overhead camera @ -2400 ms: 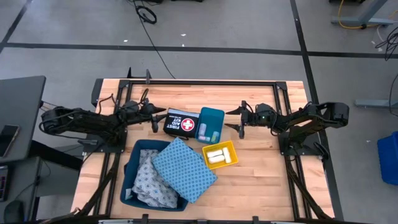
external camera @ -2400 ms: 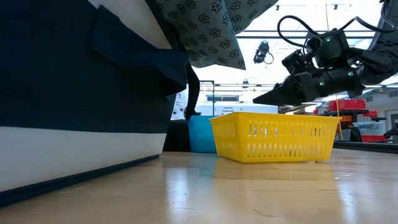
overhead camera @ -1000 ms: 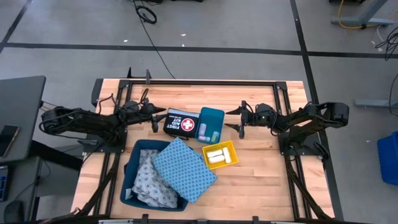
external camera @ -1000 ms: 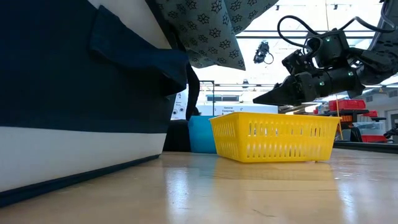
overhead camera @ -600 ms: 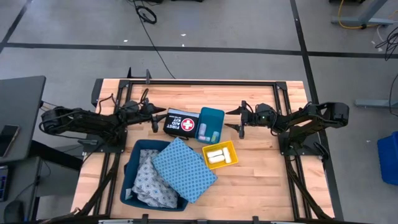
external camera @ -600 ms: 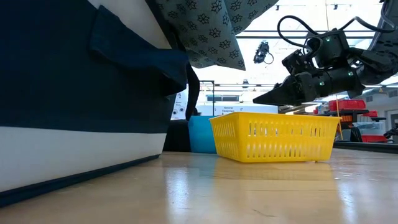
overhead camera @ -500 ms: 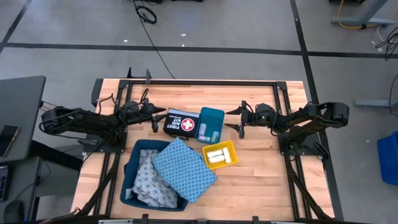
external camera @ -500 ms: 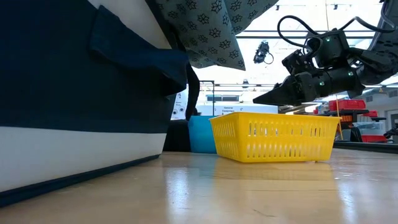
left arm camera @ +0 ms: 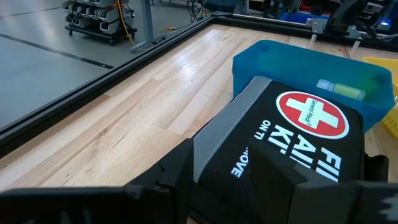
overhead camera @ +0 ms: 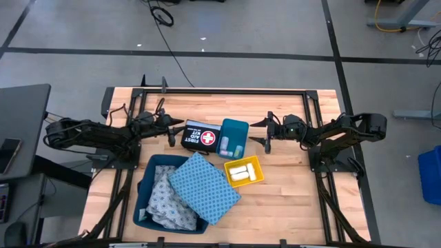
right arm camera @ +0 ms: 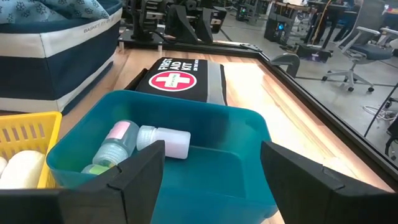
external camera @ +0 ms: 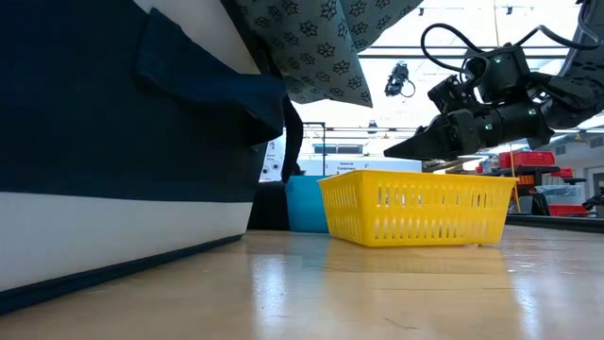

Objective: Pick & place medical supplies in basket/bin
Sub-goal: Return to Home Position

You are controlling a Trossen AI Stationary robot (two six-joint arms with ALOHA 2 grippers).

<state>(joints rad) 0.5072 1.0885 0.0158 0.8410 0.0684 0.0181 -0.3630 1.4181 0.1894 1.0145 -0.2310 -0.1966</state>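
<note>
Vials point(right arm camera: 155, 140) in teal bin point(right arm camera: 186, 101), hidden at table level; left gripper point(overhead camera: 171, 131), right gripper point(overhead camera: 268, 132) spread.

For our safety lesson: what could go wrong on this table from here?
The blue cloth hangs over the rim of the dark bin, so it might slide out. The left gripper sits close to the first aid bag; a careless move could push it.
</note>
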